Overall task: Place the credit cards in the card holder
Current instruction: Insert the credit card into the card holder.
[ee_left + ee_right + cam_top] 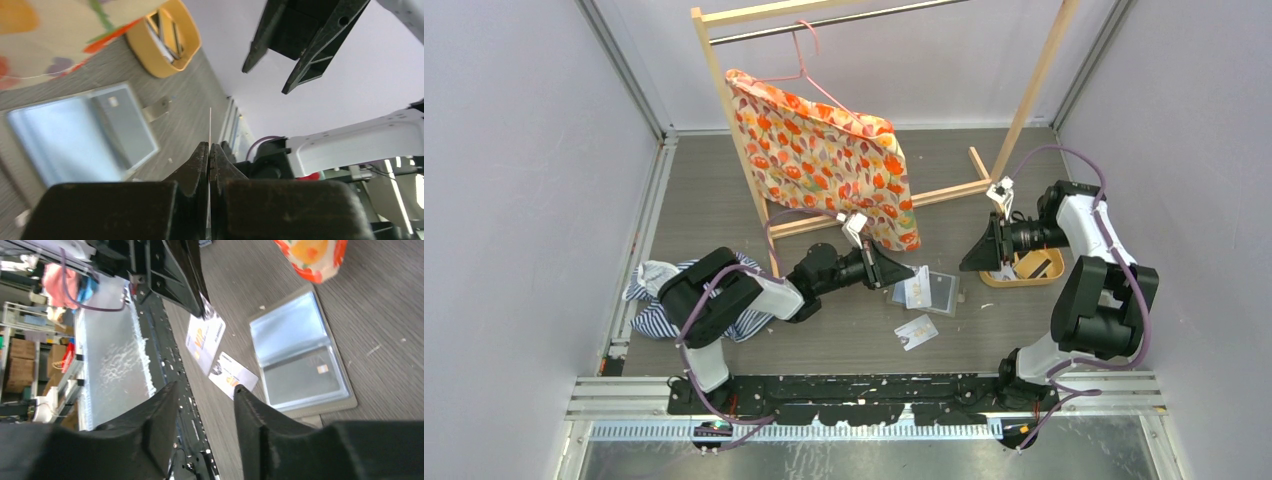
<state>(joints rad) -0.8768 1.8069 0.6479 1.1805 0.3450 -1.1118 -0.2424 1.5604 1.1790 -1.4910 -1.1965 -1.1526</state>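
Observation:
The taupe card holder lies open on the table, its clear sleeves up, with a dark card in one sleeve. My left gripper is shut on a white card and holds it over the holder's left part; the left wrist view shows this card edge-on between the closed jaws. Another white card lies flat in front of the holder. My right gripper is open and empty, just right of the holder, and shows in the right wrist view.
An oval tan tray with more cards stands right of the holder, under my right arm. A wooden clothes rack with a floral cloth stands behind. A striped cloth lies at the left.

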